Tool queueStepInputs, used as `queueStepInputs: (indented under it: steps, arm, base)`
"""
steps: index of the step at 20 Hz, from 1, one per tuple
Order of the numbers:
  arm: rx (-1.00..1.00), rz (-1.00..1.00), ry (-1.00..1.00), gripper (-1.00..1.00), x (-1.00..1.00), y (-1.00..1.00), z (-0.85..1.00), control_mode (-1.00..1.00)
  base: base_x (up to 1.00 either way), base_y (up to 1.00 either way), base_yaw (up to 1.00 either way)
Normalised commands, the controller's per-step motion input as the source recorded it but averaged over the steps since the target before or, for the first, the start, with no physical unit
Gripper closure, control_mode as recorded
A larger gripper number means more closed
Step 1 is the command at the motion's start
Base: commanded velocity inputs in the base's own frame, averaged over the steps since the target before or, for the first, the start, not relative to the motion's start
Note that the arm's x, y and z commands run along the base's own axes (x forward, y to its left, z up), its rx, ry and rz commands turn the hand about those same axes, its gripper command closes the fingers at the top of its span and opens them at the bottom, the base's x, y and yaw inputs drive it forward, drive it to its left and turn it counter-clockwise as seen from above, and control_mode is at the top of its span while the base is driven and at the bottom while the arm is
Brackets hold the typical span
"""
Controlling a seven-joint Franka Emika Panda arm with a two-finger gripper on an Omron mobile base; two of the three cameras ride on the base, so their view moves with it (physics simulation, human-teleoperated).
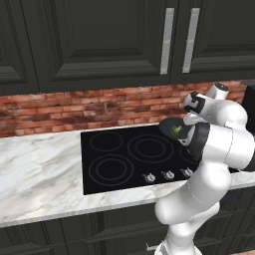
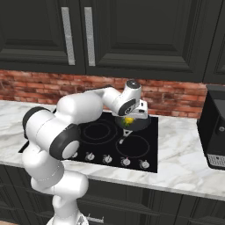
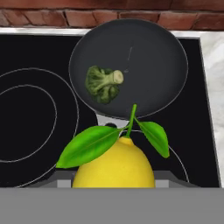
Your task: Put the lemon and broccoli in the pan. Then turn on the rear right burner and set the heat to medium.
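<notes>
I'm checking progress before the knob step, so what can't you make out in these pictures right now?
- Gripper fingertips: hidden behind the lemon in the hand view, so the grip itself is unseen.
- Pan handle: covered by the lemon's leaves in the hand view.
- Broccoli: partly blocked by the arm in the left base view.
- Burner knobs: too small to read settings in the right base view.

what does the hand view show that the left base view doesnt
Hand view alone: the lemon with its green leaves, close to the camera above the cooktop, and the full inside of the pan.
Left base view alone: the three knobs along the cooktop's front edge and the upper cabinets.
Both: the broccoli lying in the pan, the black cooktop and the brick wall.
</notes>
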Motion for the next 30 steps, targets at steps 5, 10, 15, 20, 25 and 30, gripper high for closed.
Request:
queueStepInputs:
  steps: [5,10,15,20,25,30]
  arm:
    - [0.0,0.08,0.0,1.0,0.38,-0.07,-0.06,-1.0]
    - [0.0,0.07,0.0,1.0,0.2,-0.06,-0.12,-1.0]
    - [0.0,0.05,0.0,1.0,0.11,-0.13,-0.08,-1.0]
    - [0.0,0.04,0.0,1.0,0.23,-0.06,-0.09,-1.0]
    - [0.0,0.03,0.01,1.0,0.33,-0.07,-0.22,-1.0]
    - [0.0,0.03,0.01,1.0,0.22,-0.05,-0.21,-1.0]
  base:
    - [0.0,0.0,0.0]
    - [0.0,0.0,0.0]
    - [0.0,0.0,0.0]
    - [0.0,0.0,0.0]
    - [0.0,0.0,0.0]
    - [0.0,0.0,0.0]
